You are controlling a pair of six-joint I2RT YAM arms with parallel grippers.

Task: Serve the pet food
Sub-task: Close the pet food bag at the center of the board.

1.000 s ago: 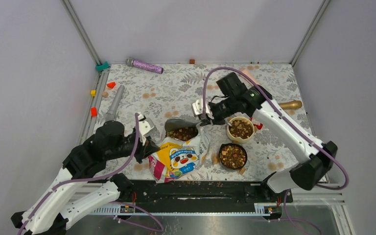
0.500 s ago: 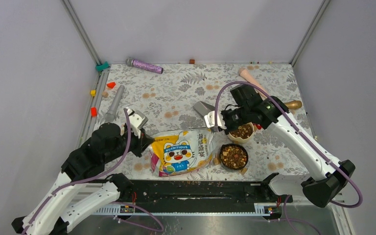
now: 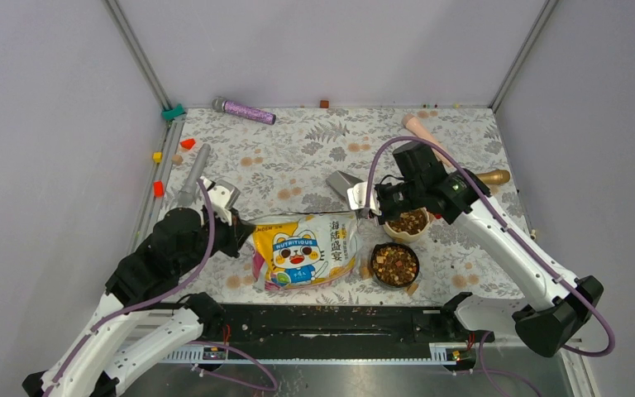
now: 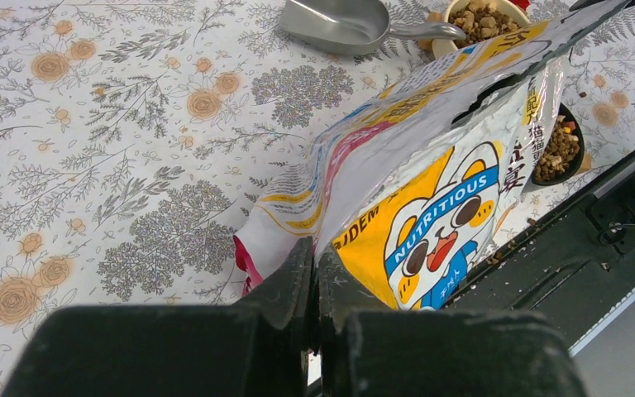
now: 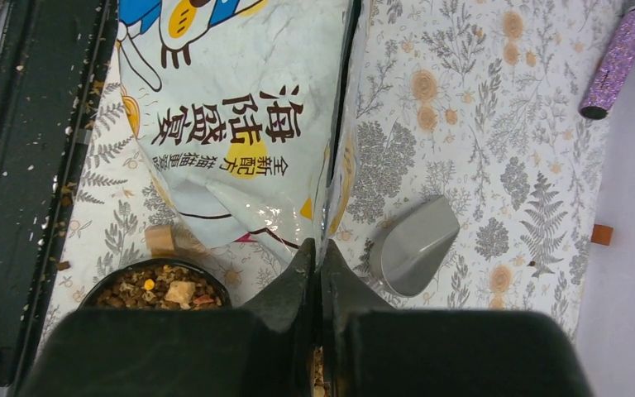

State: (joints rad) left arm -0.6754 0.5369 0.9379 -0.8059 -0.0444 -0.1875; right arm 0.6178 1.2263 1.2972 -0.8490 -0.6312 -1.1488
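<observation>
Pet food (image 3: 393, 264) fills a black bowl (image 3: 372, 266) and the tan bowl (image 3: 405, 237) just beyond it on the floral surface (image 3: 289, 157) between grey walls (image 3: 41, 124) — beside them the flattened cat-food bag (image 3: 304, 251) is clenched at opposite edges in the jaws of the left gripper (image 4: 314, 256) and right gripper (image 5: 318, 252).

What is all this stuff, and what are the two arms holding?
Pet food: two helpings, brown mix, in the bowls.
Black bowl: one, right of the bag.
Tan bowl: one, behind the black bowl.
Pet food bag: one, white, yellow and blue, near middle.
Metal scoop: one, silver, empty, behind the bag.
Tubes: four; purple glitter tube at the back, grey tube left, peach tube and gold tube right.
Blocks: at least five; teal block, red block, yellow block, orange block left, brown block back.
Left fingers: black, shut on the bag's edge.
Right fingers: black, shut on the bag's other edge.
</observation>
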